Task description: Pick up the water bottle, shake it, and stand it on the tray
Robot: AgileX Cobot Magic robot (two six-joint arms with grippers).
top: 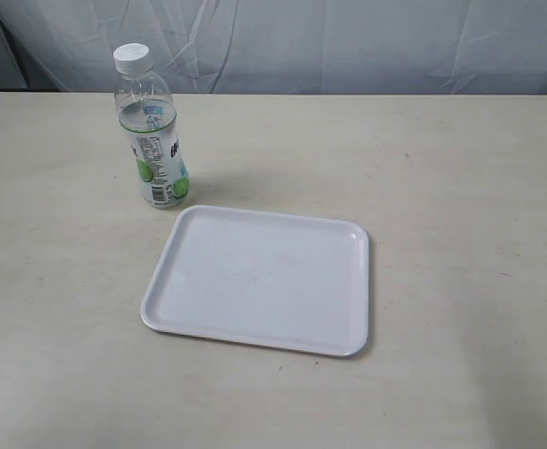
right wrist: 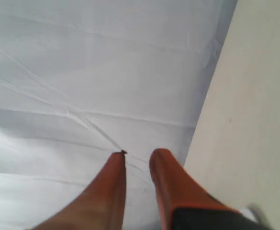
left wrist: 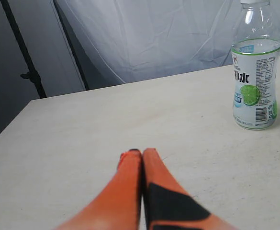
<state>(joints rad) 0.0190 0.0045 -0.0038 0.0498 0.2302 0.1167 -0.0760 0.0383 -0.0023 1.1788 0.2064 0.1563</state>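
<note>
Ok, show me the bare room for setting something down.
The tray is bare inside its rim. The table is bare right of the tray and in front of it. Only tight spot: the narrow gap between the water bottle and the tray's far left corner.

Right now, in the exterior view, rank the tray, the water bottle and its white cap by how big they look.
1. tray: takes up the most picture area.
2. water bottle: upright beyond the tray's far left corner.
3. white cap: smallest, only the bottle's top.
The gaps are plain; camera nearness changes nothing.
</note>
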